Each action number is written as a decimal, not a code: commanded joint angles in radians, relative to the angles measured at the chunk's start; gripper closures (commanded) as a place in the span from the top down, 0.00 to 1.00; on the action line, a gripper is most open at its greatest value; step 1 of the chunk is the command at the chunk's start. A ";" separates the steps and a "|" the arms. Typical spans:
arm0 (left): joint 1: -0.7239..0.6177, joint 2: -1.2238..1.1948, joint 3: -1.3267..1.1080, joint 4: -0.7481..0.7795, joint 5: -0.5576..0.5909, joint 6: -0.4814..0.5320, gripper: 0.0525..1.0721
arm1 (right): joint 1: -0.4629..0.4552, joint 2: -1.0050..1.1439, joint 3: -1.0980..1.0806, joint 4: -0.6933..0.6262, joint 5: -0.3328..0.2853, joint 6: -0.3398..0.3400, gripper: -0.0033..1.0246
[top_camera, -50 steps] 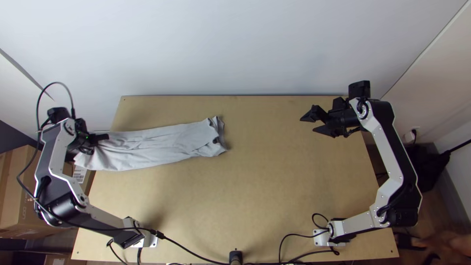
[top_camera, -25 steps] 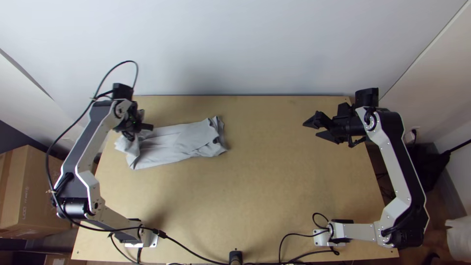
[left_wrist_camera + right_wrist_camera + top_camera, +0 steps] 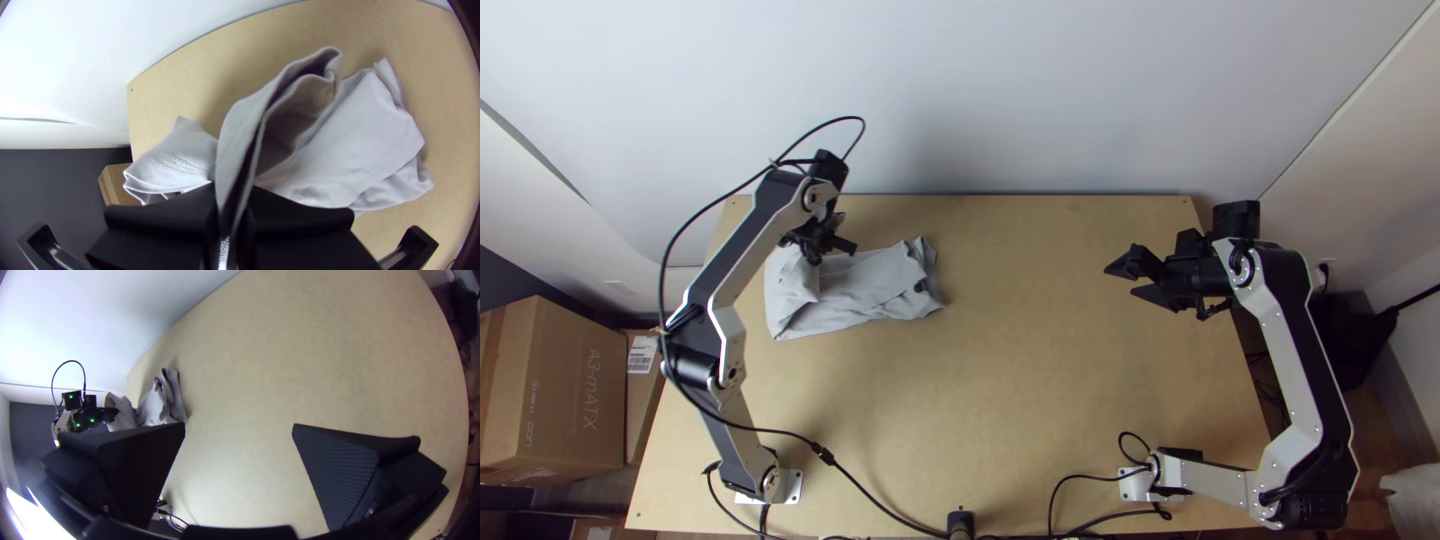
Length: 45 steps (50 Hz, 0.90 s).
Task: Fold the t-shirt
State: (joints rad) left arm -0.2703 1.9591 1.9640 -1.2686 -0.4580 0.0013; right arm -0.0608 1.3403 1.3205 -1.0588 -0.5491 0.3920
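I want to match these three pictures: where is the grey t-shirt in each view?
Top view: t-shirt left of centre, at the left gripper.
Left wrist view: partly pinched in that gripper, partly beyond it.
Right wrist view: far off, beside that gripper.
Shared landmark: table edge along white wall.

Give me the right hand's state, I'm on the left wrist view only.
Observer: Right hand is open, its two fingers wide apart with no cloth between them.
Operator: Where is it relative to the t-shirt?
Observer: Well apart. In the top view it's over the right side of the table, fingers pointing left; the t-shirt lies on the left half.
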 commanded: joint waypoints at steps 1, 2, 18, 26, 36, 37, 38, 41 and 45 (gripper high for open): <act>-0.049 0.083 0.121 -0.058 -0.016 -0.044 0.03 | -0.014 -0.039 -0.044 -0.001 0.003 -0.008 0.96; -0.056 0.096 0.139 -0.071 -0.016 -0.047 0.03 | -0.016 -0.043 -0.050 -0.001 0.003 -0.010 0.96; -0.193 0.267 0.294 -0.112 -0.021 -0.075 0.03 | -0.051 -0.099 -0.150 0.000 0.003 -0.033 0.96; -0.271 0.320 0.312 -0.086 -0.034 -0.089 0.40 | -0.050 -0.125 -0.227 0.043 0.003 -0.036 0.96; -0.379 0.370 0.348 0.020 -0.027 -0.106 0.96 | 0.067 -0.075 -0.265 0.198 0.104 -0.035 0.96; -0.388 0.365 0.358 0.034 -0.015 -0.110 0.96 | 0.082 -0.064 -0.257 0.206 0.120 -0.035 0.96; -0.395 0.357 0.365 0.052 0.001 -0.118 0.96 | 0.098 -0.052 -0.244 0.214 0.138 -0.035 0.96; -0.411 0.305 0.368 0.126 0.056 -0.132 0.96 | 0.148 -0.015 -0.196 0.218 0.175 -0.035 0.96; -0.406 0.233 0.368 0.176 0.133 -0.155 0.96 | 0.222 0.022 -0.110 0.234 0.215 -0.033 0.96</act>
State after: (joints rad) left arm -0.6785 2.3032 2.2864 -1.1290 -0.3733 -0.1059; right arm 0.0895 1.3144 1.1088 -0.8524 -0.3691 0.3653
